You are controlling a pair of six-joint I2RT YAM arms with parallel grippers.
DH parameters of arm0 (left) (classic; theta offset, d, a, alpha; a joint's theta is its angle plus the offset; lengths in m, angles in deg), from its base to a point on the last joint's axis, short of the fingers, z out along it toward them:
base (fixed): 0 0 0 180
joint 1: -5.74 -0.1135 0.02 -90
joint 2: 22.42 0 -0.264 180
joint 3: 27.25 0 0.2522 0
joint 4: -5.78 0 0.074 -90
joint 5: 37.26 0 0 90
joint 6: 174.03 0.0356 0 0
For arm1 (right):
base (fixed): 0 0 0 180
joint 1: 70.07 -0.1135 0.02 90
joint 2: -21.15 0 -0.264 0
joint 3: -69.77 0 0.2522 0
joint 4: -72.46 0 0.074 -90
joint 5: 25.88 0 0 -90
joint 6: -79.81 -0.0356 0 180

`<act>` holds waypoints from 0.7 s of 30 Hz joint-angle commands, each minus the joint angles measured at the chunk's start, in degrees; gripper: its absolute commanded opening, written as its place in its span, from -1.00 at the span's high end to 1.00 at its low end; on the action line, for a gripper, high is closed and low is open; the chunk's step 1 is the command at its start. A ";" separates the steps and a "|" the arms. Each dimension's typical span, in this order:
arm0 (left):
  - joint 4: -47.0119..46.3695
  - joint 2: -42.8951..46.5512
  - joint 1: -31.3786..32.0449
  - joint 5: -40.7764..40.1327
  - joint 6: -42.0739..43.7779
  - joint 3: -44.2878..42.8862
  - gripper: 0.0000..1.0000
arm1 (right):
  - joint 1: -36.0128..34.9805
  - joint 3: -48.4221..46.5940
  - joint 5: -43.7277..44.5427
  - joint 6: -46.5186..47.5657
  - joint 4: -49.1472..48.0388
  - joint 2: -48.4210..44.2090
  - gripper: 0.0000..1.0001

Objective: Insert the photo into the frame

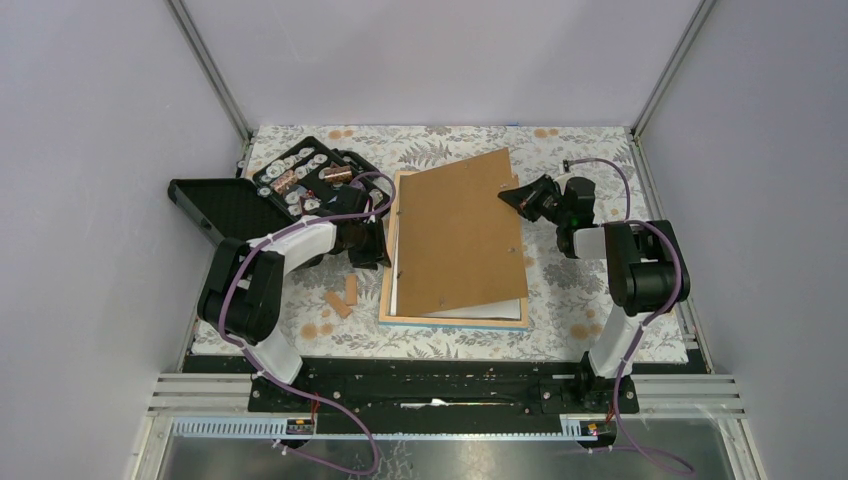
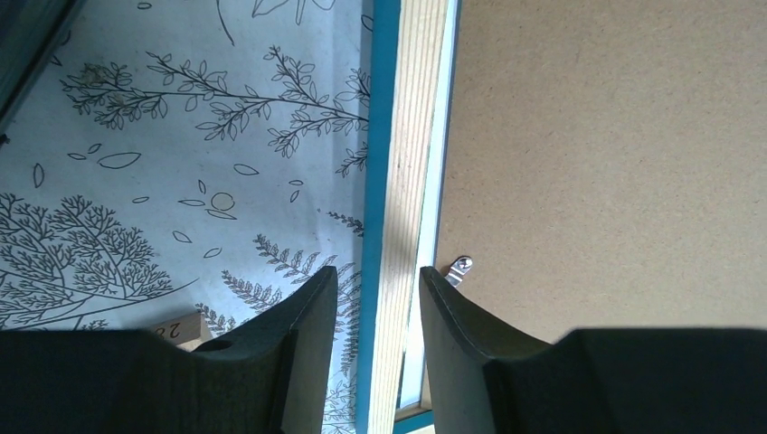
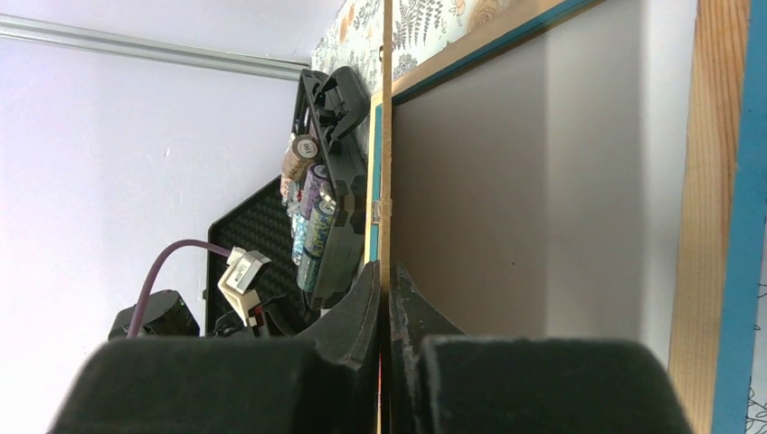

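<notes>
found the left claw (image 2: 378,276) with jaws apart, straddling the wood rim of the frame (image 2: 402,181), one finger either side. saw the frame lying back up, its long axis running straight ahead between those fingers. found the right claw (image 3: 386,269) clamped on the edge of the backing board (image 1: 460,230), tilted up off the frame. glimpsed the photo (image 1: 500,308), white back up, inside the frame under that board, left of the right claw
</notes>
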 commanded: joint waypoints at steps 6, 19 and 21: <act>-2.57 -1.57 -0.32 4.28 -0.47 0.76 0.23 | -0.14 1.59 0.60 -2.84 -14.12 4.19 1.00; -5.66 -0.96 -0.06 11.02 -2.00 2.19 0.35 | -3.96 9.01 6.45 -2.75 -20.19 5.41 1.00; -6.32 -0.33 -0.06 12.12 -2.21 2.44 0.35 | -4.45 9.73 7.36 -2.13 -19.60 5.23 1.00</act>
